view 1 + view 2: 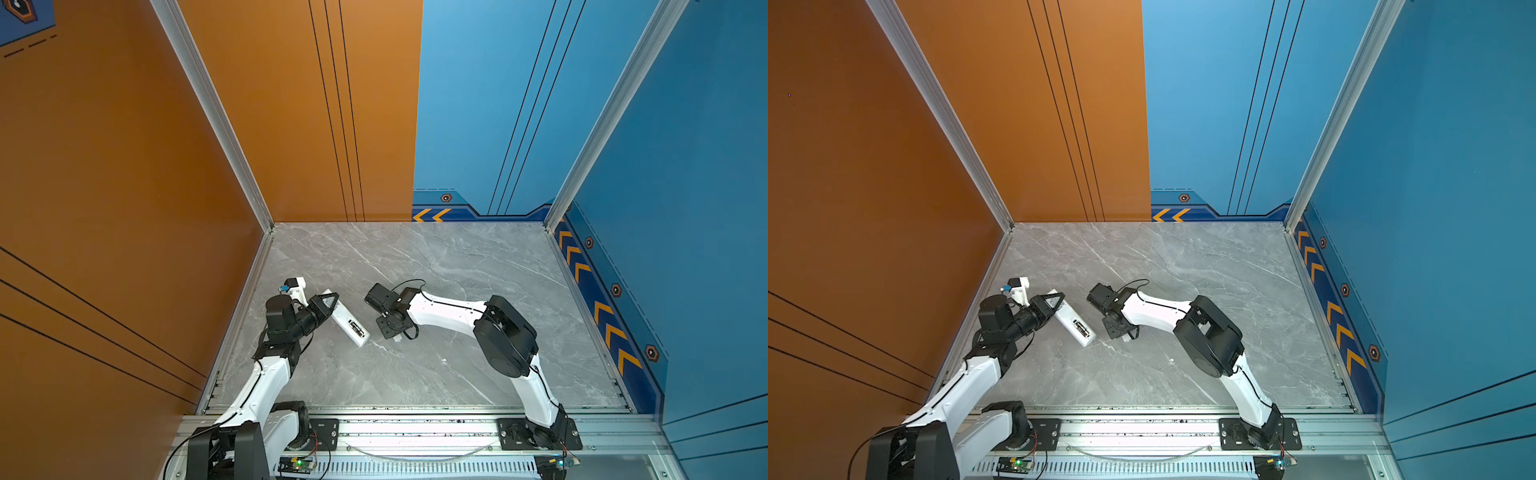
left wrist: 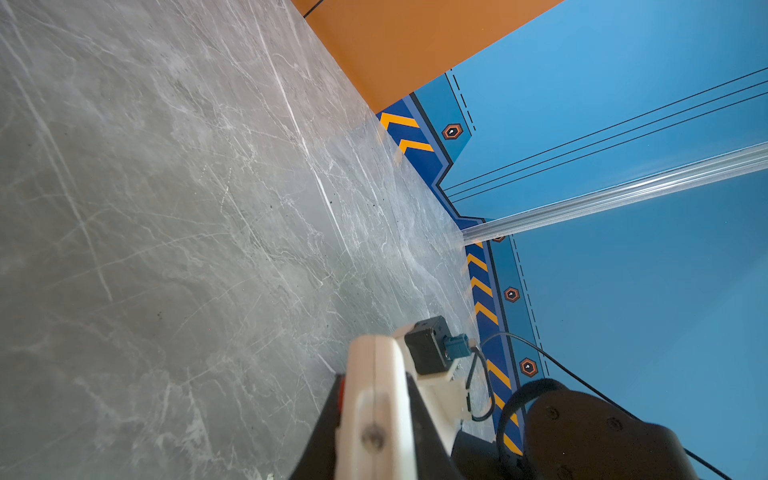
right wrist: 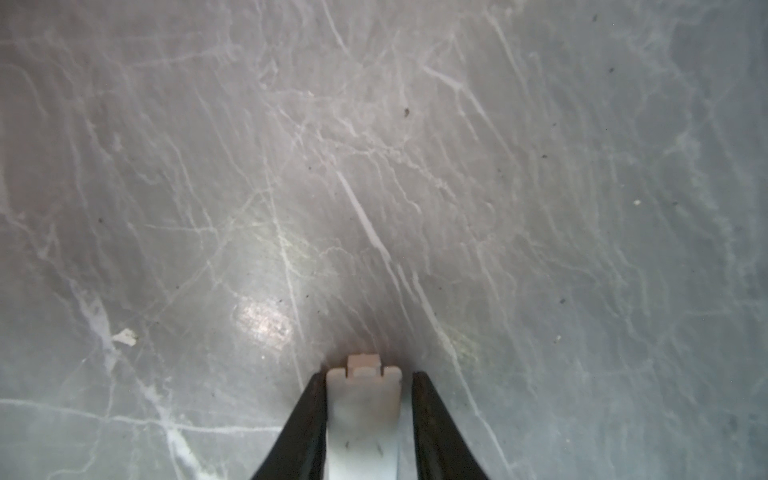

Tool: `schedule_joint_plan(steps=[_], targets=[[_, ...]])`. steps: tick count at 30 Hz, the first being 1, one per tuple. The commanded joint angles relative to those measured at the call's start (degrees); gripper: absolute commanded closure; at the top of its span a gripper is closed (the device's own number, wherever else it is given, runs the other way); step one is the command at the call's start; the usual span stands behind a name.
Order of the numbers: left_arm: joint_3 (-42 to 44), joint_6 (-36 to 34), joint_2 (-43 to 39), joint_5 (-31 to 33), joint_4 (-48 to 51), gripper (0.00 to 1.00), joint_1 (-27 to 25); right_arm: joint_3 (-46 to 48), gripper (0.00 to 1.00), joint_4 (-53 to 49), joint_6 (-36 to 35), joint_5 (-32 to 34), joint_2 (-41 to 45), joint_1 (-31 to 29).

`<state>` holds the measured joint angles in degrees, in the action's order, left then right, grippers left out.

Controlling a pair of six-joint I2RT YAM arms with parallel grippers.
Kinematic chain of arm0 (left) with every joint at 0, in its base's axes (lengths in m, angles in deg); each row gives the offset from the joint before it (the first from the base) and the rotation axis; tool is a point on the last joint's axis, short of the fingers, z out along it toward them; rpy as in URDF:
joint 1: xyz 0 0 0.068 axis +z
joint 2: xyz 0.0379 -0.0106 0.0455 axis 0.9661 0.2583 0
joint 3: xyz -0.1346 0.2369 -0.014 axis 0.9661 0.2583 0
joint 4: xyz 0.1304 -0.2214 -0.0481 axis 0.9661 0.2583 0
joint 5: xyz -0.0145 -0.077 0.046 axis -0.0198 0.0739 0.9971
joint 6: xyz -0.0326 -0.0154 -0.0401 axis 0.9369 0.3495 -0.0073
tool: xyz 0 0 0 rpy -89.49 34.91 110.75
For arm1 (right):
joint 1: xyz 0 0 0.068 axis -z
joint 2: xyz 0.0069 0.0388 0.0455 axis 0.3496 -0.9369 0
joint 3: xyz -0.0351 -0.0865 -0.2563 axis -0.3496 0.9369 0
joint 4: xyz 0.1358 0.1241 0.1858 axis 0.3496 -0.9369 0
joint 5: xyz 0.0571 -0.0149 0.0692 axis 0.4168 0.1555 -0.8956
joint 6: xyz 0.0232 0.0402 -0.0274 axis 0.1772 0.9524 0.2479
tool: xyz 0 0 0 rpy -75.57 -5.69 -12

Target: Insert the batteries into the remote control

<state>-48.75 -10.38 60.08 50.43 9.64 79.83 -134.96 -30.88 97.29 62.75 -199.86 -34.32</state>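
Remote control (image 1: 343, 320) is held by closed left fingers (image 1: 328, 301); lid (image 3: 363, 407) between right fingers (image 3: 307, 415), grip unclear, should be lined up straight.

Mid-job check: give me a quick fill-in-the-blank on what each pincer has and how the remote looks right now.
1. The left pincer is shut on the long white ____.
2. The battery compartment near its free end faces up with its cover ____.
3. In the right wrist view, a ____ plastic cover stands between the fingers of the right pincer.

Missing words: remote control; off; white.
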Motion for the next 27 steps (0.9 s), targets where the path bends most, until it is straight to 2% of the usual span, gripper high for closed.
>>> schedule_joint_plan(steps=[1,21,27], targets=[[0.4,-0.2,-1.0,-1.2,-1.7,1.0,-0.5,1.3,0.67,-3.4,0.7,-1.4,-2.1,0.6],[0.5,-0.3,-1.3,-1.1,-1.7,1.0,-0.7,1.8,0.68,0.3,2.7,-4.9,-3.0,0.9],[0.6,-0.4,-1.5,-0.9,-1.7,1.0,-0.6,2.4,0.72,0.3,2.6,-4.6,-3.3,1.0]])
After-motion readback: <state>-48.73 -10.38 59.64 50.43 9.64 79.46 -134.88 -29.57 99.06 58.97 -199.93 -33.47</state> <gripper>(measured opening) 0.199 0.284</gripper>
